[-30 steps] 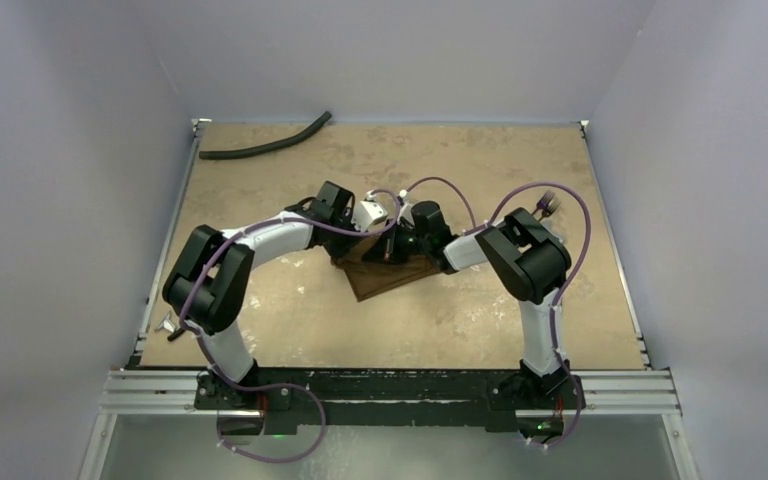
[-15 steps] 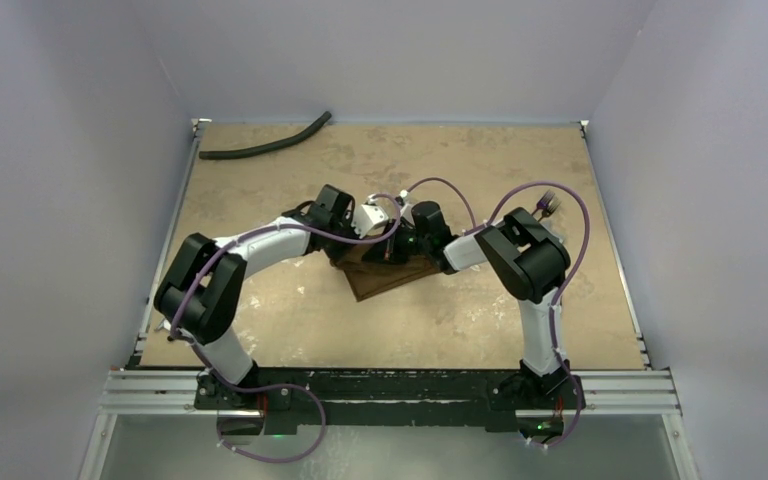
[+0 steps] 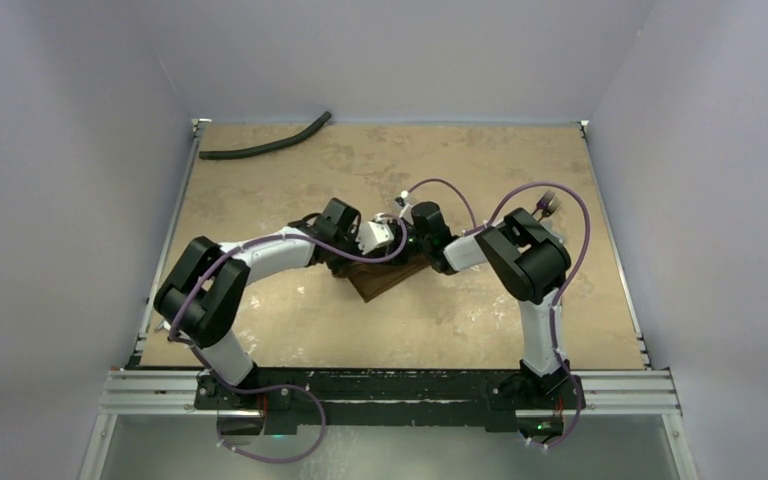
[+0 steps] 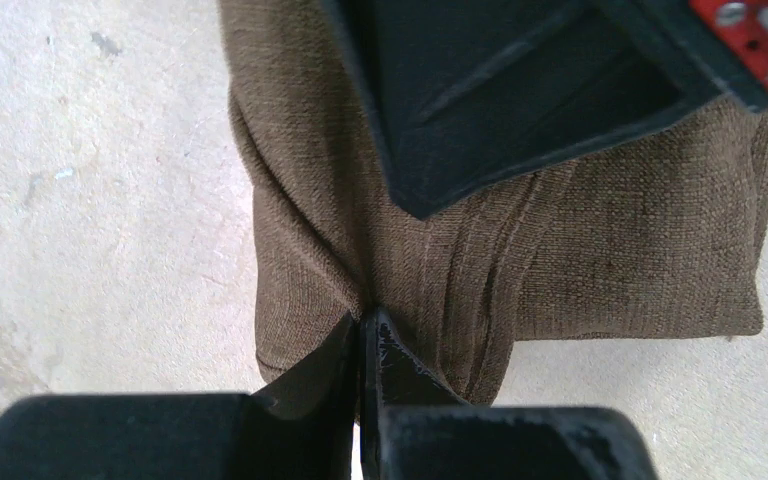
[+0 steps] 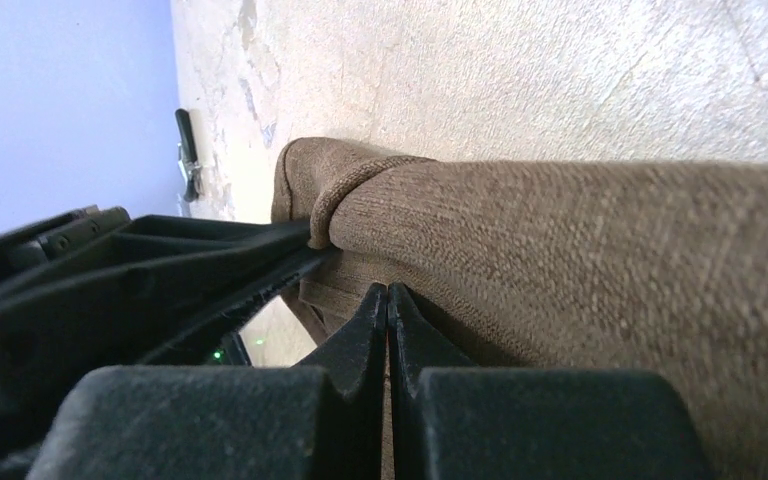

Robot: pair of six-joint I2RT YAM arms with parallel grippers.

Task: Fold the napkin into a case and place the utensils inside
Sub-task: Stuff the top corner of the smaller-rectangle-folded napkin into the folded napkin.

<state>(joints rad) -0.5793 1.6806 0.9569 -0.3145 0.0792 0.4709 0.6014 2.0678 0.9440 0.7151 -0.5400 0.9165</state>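
Both arms bend inward to meet over the one brown napkin, the left gripper pinched on its pucker, the right gripper closed, tips against its fold.

Pale lilac walls enclose a mottled tan table; light even.

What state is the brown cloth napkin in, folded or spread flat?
Folded. The brown cloth napkin is a compact bundle: layered creases in the left wrist view, a rolled-over edge in the right.
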